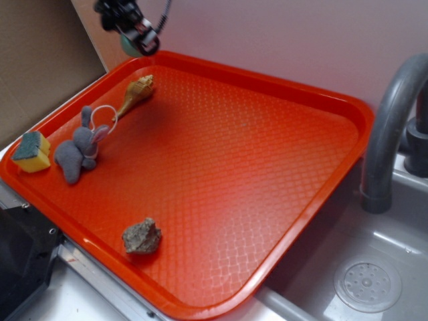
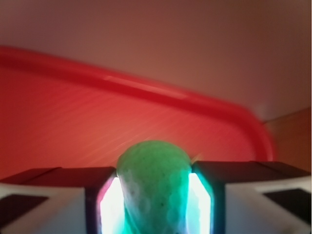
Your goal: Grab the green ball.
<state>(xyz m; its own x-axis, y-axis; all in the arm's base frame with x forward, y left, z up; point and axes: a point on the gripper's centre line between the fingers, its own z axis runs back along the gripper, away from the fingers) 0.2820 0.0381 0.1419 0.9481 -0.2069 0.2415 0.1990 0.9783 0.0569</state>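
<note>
The green ball [image 2: 153, 183] fills the gap between my two fingers in the wrist view, its dimpled surface pressed by both pads. My gripper [image 2: 153, 195] is shut on it. In the exterior view the gripper [image 1: 134, 37] hangs in the air above the far left corner of the orange tray [image 1: 281, 87], and only a sliver of the green ball [image 1: 127, 44] shows under the black fingers. The ball is lifted off the tray.
On the tray's left side lie a seashell [image 1: 137, 93], a grey stuffed toy [image 1: 80, 147] and a yellow sponge with a dark green top [image 1: 31, 151]. A rock [image 1: 141, 237] sits near the front rim. A grey faucet [image 1: 391, 127] and sink [image 1: 368, 284] stand at right.
</note>
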